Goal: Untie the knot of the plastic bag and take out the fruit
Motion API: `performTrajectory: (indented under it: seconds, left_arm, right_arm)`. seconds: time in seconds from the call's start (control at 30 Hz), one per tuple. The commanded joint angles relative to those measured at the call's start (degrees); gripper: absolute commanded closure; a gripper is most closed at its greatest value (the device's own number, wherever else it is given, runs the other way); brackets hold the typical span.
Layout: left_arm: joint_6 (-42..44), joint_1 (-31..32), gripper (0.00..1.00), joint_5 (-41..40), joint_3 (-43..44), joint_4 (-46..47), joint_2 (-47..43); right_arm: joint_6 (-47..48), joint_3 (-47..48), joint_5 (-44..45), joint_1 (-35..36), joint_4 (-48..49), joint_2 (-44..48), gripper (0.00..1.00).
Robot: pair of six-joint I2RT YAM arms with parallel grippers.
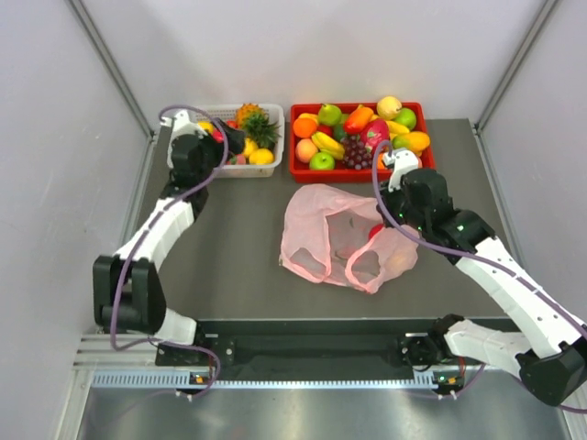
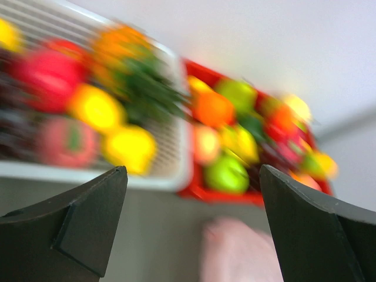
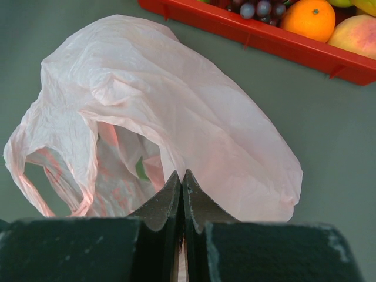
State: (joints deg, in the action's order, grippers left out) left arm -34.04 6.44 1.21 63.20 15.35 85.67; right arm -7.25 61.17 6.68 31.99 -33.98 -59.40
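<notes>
The pink plastic bag (image 1: 335, 229) lies crumpled in the middle of the table, its two handle loops (image 1: 309, 262) apart toward the near side. No knot shows. A red fruit (image 1: 376, 232) shows through the bag beside my right gripper (image 1: 390, 223). In the right wrist view, my right gripper (image 3: 182, 174) is shut, hovering empty above the bag, and a green scrap (image 3: 141, 169) shows inside. My left gripper (image 1: 233, 139) is open and empty above the white basket (image 1: 275, 115), which holds a pineapple (image 1: 258, 124). The left wrist view is blurred, with the gripper (image 2: 194, 170) wide open.
A red tray (image 1: 298, 172) full of mixed fruit stands at the back right, close behind the bag. It also shows in the right wrist view (image 3: 247, 32). The white basket (image 2: 170, 176) sits at the back left beside it. Grey walls close in on both sides.
</notes>
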Motion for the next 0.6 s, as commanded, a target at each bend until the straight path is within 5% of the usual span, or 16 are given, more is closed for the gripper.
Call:
performTrajectory:
  seconds: [0.0,0.23,0.47,0.57]
  left_arm:
    - [-3.57,7.08,0.02,5.28,-6.41,4.51,-8.05]
    - [-5.87,23.07,0.06,14.95,-18.62,7.14,-21.84]
    - [-3.67,39.67,0.15,22.08,-23.2,7.32,-23.18]
    - [-2.09,45.57,0.29,18.83,-23.65,7.49,-20.21]
  right_arm:
    - [-0.49,1.85,0.27,-0.7,1.2,2.26,1.0]
    - [0.39,2.64,0.18,-0.7,-0.74,3.93,1.0]
    - [0.3,2.12,-1.58,-0.61,-1.62,4.81,1.0]
    - [0.3,1.76,-3.59,-0.7,-1.1,5.34,1.0]
